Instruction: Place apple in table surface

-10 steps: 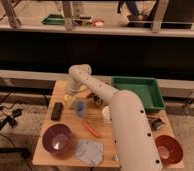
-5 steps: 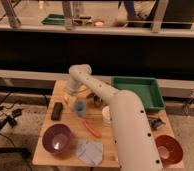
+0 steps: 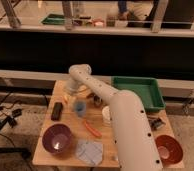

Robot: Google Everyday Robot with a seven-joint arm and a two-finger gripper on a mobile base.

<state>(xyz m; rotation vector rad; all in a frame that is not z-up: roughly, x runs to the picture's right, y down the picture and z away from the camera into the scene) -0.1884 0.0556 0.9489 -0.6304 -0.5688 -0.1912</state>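
The table surface (image 3: pixel 70 130) is a small light tan wooden top. My white arm reaches from the lower right over it to the far left part. My gripper (image 3: pixel 70 95) hangs low over the table's far left area, just behind a blue cup (image 3: pixel 80 107). I cannot make out the apple. A small pale shape at the gripper's end may be part of it, but I cannot tell.
On the table are a black block (image 3: pixel 56 110), a purple bowl (image 3: pixel 57 138), a grey cloth (image 3: pixel 89 151), an orange stick-like item (image 3: pixel 92 129) and an orange-red bowl (image 3: pixel 168 148). A green tray (image 3: pixel 140 92) stands at the far right. A dark counter wall runs behind.
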